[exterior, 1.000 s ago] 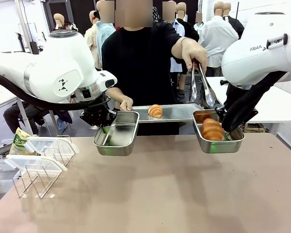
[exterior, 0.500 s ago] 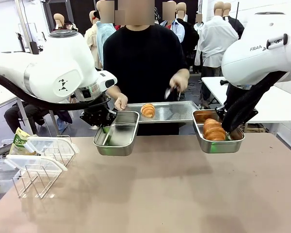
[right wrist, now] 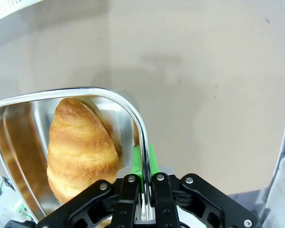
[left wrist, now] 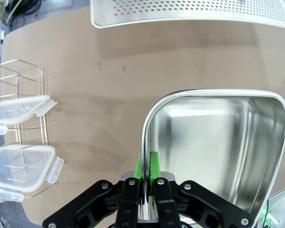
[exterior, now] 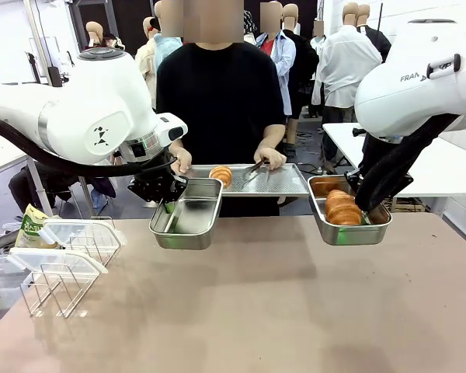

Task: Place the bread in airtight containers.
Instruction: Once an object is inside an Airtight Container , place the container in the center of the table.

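My left gripper [exterior: 169, 202] is shut on the rim of an empty steel airtight container [exterior: 188, 216], held above the table; the left wrist view shows its green pads [left wrist: 153, 165] pinching the container's wall [left wrist: 213, 142]. My right gripper [exterior: 363, 203] is shut on the rim of the second container [exterior: 349, 231], which holds a golden bread roll [exterior: 342, 207]; it lies just inside the clamped rim [right wrist: 143, 164]. Across the table a person holds a flat perforated tray [exterior: 283, 183] carrying one roll [exterior: 220, 175], with tongs [exterior: 254, 168] lowered over the tray.
A wire rack [exterior: 66, 268] with translucent clip-on lids [left wrist: 16, 164] stands at the table's left, beside a green snack bag [exterior: 33, 225]. The perforated tray's edge [left wrist: 190, 12] hangs just beyond the left container. Bare brown tabletop [exterior: 264, 311] spreads in front.
The person's hand with the tongs came down from above the right container to the tray. The tray and its roll shifted left. Both arms and containers stayed still.
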`<action>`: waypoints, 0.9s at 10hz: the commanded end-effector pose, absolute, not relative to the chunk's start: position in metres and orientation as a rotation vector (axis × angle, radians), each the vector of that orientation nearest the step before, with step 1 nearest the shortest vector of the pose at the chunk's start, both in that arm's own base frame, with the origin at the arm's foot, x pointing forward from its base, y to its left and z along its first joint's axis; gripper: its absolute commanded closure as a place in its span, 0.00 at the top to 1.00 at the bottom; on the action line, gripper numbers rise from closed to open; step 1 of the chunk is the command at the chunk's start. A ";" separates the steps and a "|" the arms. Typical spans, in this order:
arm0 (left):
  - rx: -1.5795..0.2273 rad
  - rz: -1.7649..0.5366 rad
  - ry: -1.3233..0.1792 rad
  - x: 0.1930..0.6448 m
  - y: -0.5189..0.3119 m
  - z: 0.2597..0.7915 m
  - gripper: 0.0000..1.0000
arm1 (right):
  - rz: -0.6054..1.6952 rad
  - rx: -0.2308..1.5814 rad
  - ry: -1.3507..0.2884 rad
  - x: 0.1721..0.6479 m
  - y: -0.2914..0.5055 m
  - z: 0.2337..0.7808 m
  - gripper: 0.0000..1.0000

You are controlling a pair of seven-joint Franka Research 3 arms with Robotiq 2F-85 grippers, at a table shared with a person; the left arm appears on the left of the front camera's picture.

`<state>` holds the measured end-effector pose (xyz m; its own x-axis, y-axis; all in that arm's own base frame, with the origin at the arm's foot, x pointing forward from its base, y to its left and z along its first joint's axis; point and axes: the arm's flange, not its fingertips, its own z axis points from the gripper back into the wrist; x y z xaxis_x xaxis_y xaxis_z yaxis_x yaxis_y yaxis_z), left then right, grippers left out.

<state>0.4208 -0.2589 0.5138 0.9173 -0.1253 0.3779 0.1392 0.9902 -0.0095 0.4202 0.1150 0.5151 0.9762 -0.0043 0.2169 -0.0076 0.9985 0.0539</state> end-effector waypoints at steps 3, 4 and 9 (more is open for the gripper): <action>-0.033 -0.143 -0.397 0.421 -0.257 0.518 0.00 | -0.001 0.060 -0.226 0.420 0.115 0.518 0.00; -0.033 -0.143 -0.397 0.421 -0.257 0.518 0.00 | -0.001 0.060 -0.226 0.420 0.115 0.518 0.00; -0.033 -0.143 -0.397 0.421 -0.257 0.518 0.00 | -0.001 0.060 -0.226 0.420 0.115 0.518 0.00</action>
